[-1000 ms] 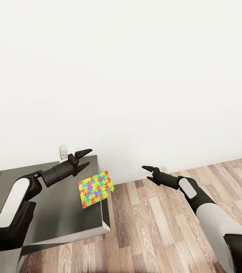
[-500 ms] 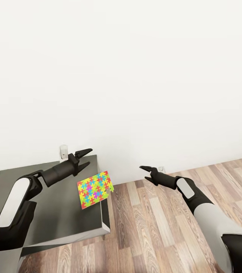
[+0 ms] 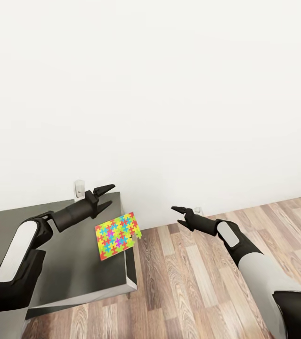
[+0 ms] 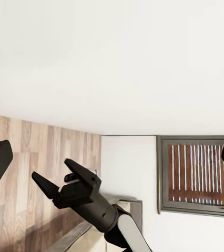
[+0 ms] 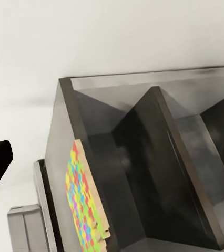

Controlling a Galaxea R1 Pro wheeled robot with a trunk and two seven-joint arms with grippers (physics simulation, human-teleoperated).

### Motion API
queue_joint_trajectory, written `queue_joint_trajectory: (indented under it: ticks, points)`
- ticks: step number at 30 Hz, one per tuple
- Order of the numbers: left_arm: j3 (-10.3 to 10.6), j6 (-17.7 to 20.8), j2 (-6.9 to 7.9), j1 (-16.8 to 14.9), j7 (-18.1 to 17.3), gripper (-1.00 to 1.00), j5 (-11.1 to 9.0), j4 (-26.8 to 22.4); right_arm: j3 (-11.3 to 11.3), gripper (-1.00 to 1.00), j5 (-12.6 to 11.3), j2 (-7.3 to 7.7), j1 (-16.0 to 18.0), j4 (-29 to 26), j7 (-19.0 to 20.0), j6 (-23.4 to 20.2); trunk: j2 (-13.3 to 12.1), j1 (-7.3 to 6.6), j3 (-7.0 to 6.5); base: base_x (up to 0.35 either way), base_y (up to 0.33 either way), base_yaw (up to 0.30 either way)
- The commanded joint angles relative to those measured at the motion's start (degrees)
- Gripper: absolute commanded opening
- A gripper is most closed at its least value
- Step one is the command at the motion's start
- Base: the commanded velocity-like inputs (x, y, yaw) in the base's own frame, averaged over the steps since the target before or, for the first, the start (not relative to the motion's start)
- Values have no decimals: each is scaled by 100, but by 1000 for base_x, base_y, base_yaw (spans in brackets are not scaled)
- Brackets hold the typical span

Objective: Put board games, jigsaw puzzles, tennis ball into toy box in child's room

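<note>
At the table (image 3: 70, 268) edge, 1 jigsaw puzzle (image 3: 117, 235) overhangs; left gripper (image 3: 104, 197) and right gripper (image 3: 178, 215) both spread apart.

The head view looks down from up high at the table (image 3: 75, 263) and puzzle (image 3: 117, 234). The right wrist view sees that same puzzle (image 5: 83, 202) from the side, close.

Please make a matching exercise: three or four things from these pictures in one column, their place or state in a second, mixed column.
Things:
1. multicoloured flat jigsaw puzzle
2. left end effector
3. right end effector
4. brown wood plank floor

Places or states:
A. open, over the floor
B. beneath the right arm
C. overhanging the dark grey table edge
D. open, above the table's far corner

Pairs: 1-C, 2-D, 3-A, 4-B
</note>
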State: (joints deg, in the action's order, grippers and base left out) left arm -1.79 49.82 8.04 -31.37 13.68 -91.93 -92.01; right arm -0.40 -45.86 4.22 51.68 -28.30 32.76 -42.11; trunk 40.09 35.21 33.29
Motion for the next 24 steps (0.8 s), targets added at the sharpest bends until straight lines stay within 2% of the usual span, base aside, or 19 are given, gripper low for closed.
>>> queue_joint_trajectory:
  ticks: [1, 14, 24]
  points:
    - [-5, 19, 1, -5, 56, 100, -62, -3, -4, 100, -19, -4, 3, 2, 2, -36, 47, 24, 23, 0, 0, 67]
    - [-9, 25, 16, -2, 46, 100, -67, -4, -12, 100, -20, -23, 0, 20, 2, -55, 569, 309, 213, 0, 0, 177]
    - [-13, 28, 34, 5, 0, 100, -83, -2, -11, 100, -20, -75, 0, 25, 2, -59, 569, 309, 199, 0, 0, 67]
